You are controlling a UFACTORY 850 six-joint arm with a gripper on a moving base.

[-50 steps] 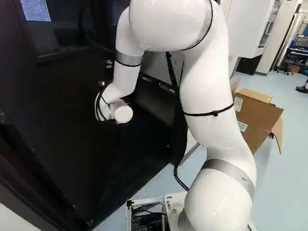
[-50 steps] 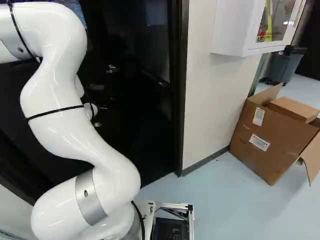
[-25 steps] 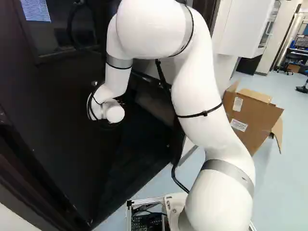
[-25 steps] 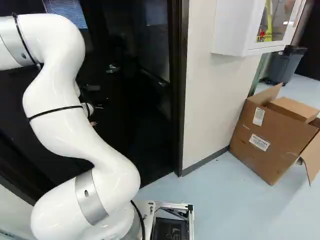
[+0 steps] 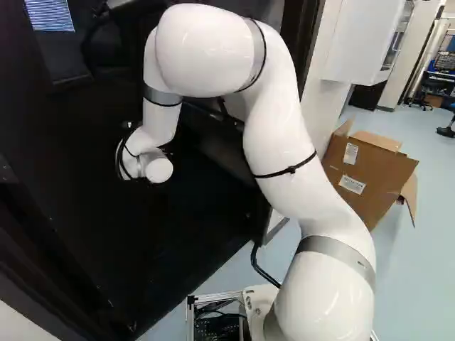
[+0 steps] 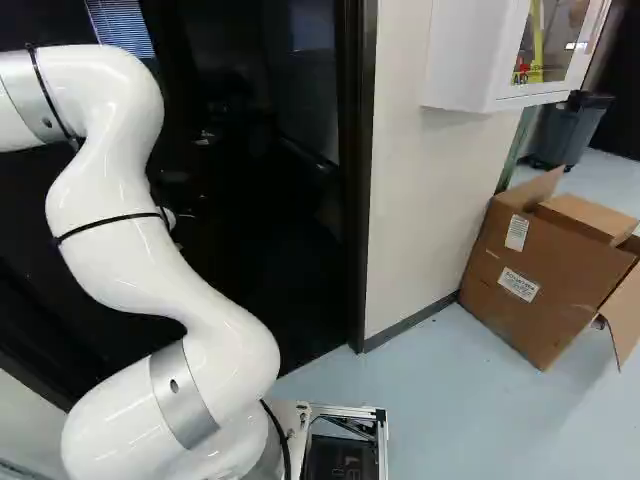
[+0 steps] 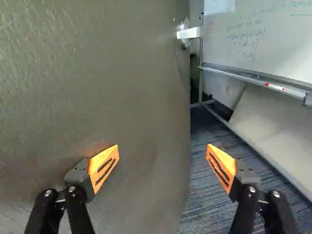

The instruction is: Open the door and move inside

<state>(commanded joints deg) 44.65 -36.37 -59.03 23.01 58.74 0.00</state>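
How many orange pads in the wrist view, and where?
2, facing each other across open jaws. One pad shows in front of the door's face, contact unclear; the other pad is past its edge, over the carpet. None look hidden.

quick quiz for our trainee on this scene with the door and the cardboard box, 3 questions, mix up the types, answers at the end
1. True or false: in the wrist view, the hand has its two orange pads pressed together.

2. Fill in the blank: in the wrist view, past the edge of the door, there is a ______ with handwriting on it.

3. Multiple choice: in the right base view, how are the flaps of the cardboard box?
a) taped shut
b) standing open
c) torn off

Key: 1 false, they stand wide apart; 2 whiteboard; 3 b
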